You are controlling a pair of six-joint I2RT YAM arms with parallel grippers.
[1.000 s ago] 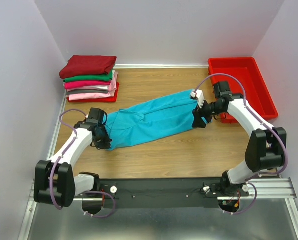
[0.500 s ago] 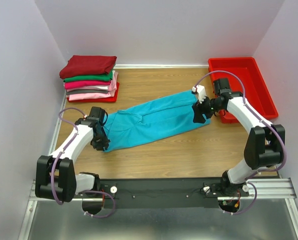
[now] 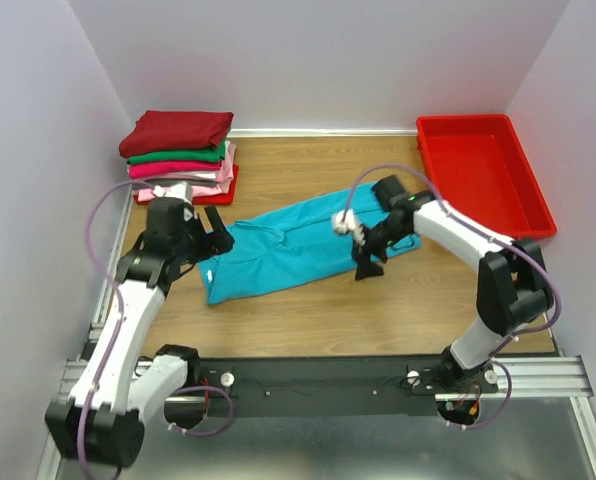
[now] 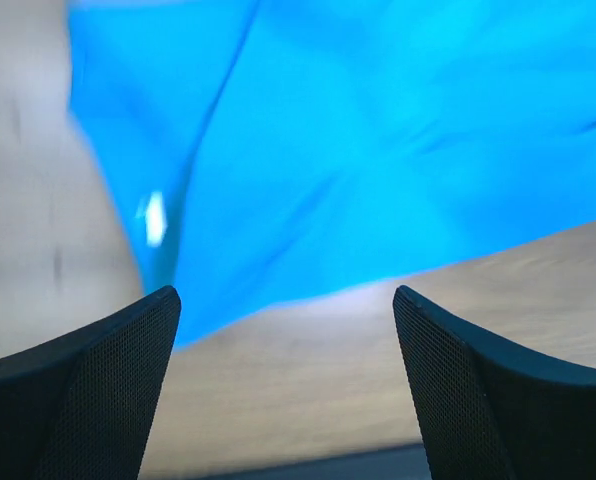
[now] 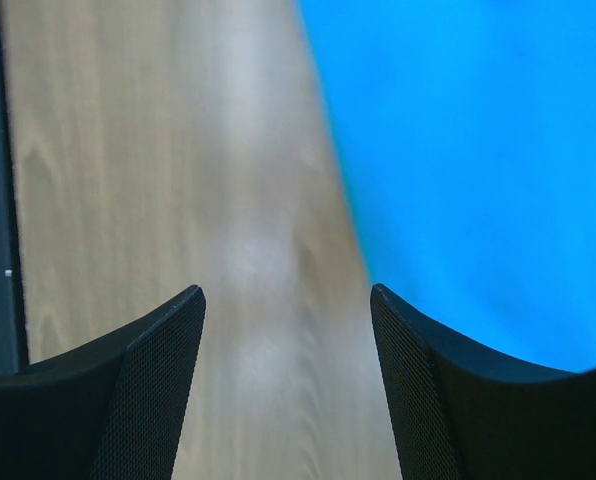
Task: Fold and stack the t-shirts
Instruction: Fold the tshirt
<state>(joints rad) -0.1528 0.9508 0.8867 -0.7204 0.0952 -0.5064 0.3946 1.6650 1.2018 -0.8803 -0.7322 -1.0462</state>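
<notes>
A teal t-shirt [image 3: 298, 245] lies across the middle of the table as a long strip folded lengthwise, running from near left to far right. My left gripper [image 3: 218, 230] hovers over its left end, open and holding nothing. In the left wrist view the left gripper [image 4: 286, 295] shows the teal t-shirt [image 4: 378, 150] ahead and bare wood between its fingers. My right gripper [image 3: 366, 262] is open over the shirt's near edge, right of the middle. The right wrist view shows the right gripper [image 5: 286, 293] above wood, with the teal t-shirt [image 5: 478, 150] beside it. A stack of folded t-shirts [image 3: 178, 155] stands at the back left, dark red on top.
A red plastic bin [image 3: 483, 170] sits at the back right, against the right wall. Walls close in the table on the left, back and right. The black rail [image 3: 318, 380] carrying the arm bases runs along the near edge.
My left gripper has opened, let go of the shirt's left end and drawn back and up. My right arm has swung left from the shirt's right end towards its middle.
</notes>
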